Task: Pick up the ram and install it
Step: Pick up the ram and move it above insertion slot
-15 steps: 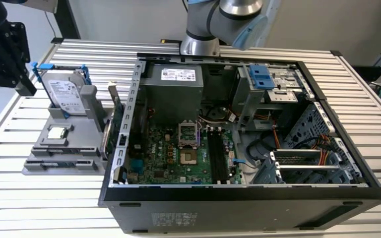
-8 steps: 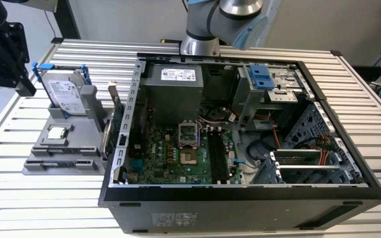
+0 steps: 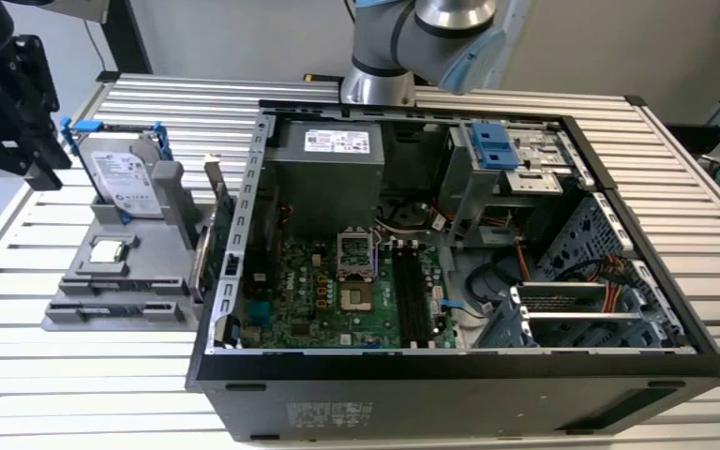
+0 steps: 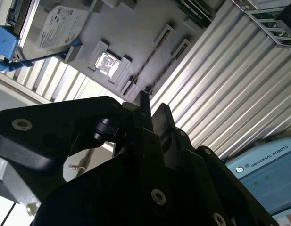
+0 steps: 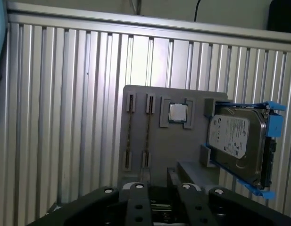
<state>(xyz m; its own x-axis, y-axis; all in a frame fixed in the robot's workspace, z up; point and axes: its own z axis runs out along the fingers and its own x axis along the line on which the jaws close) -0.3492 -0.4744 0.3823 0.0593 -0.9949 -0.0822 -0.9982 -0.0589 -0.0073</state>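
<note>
We judge the job barely begun. The gripper [image 5: 158,178] hangs near the grey holder [image 5: 183,146], apart from it, its fingers a little apart with nothing between them. The ram [image 5: 130,134] appears to sit edge-on in a narrow slot of that holder, a thin dark strip between pale clips. It lies beside the square, shiny processor [image 5: 177,112] and the boxy metal hard drive [image 5: 235,141] with blue plastic rails. In the exterior view the long black memory slots [image 3: 412,292] on the green motherboard [image 3: 322,300] look bare, so lifting and seating are both left.

Robotics lab: slatted aluminium bench [image 3: 85,375], opened computer case [image 3: 460,370].
</note>
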